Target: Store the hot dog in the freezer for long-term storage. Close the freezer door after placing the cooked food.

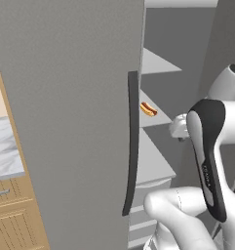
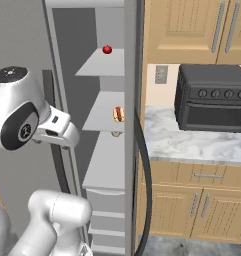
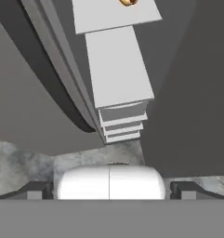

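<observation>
The hot dog (image 1: 148, 109) (image 2: 118, 114) lies on a white middle shelf inside the freezer (image 2: 99, 165), near the shelf's front edge. It also peeks in at the top of the hand view as the hot dog (image 3: 127, 2). The freezer door (image 2: 132, 100) stands open, edge-on in the right base view, with its dark handle (image 2: 146, 180) curving down. My gripper (image 3: 111, 191) is open and holds nothing. It hangs outside the compartment, in front of the lower shelves and white drawers (image 3: 122, 125), looking down at them.
The wider grey door (image 1: 70, 97) is shut on the left, its dark handle (image 1: 132, 141) beside the opening. A tomato (image 2: 107, 49) sits on the upper shelf. To the right are a marble counter (image 2: 192, 145) with a black oven (image 2: 212, 97), and wooden cabinets (image 2: 207, 210).
</observation>
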Tool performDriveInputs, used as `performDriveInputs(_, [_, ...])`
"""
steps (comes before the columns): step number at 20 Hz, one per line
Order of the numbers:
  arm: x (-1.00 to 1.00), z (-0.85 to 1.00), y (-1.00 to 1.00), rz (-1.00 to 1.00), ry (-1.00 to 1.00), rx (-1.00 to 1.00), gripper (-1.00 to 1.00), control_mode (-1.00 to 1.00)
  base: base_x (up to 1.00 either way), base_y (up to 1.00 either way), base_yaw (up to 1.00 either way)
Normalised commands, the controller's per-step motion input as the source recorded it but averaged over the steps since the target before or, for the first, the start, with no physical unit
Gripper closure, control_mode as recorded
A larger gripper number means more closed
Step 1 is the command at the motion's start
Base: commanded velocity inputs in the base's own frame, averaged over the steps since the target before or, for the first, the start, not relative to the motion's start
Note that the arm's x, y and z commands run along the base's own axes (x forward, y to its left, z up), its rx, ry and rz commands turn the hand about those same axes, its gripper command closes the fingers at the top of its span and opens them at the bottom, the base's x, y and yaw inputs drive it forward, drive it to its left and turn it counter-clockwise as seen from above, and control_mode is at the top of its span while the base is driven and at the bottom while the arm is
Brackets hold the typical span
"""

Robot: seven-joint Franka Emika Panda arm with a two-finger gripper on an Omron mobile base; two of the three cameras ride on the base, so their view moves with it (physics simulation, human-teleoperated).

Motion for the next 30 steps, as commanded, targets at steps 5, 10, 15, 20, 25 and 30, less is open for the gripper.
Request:
performDriveInputs(5, [0.0, -0.51, 0.01, 0.08, 0.22, 0.0, -1.0, -1.0, 0.0, 0.0, 0.0])
performDriveInputs(10, [0.01, -0.38, 0.0, 0.0, 0.15, -0.02, -1.0, -1.0, 0.0, 0.0, 0.0])
performDriveInputs(15, [0.0, 0.0, 0.0, 0.0, 0.0, 0.0, -1.0, -1.0, 0.0, 0.0, 0.0])
performDriveInputs(20, [0.0, 0.0, 0.0, 0.0, 0.0, 0.0, -1.0, -1.0, 0.0, 0.0, 0.0])
performDriveInputs(25, [-0.04, 0.0, 0.0, 0.0, 0.0, 0.0, -1.0, 1.0, -0.11, -0.01, 0.0])
performDriveInputs(30, [0.0, 0.0, 0.0, 0.0, 0.0, 0.0, -1.0, 1.0, -0.49, -0.11, 0.0])
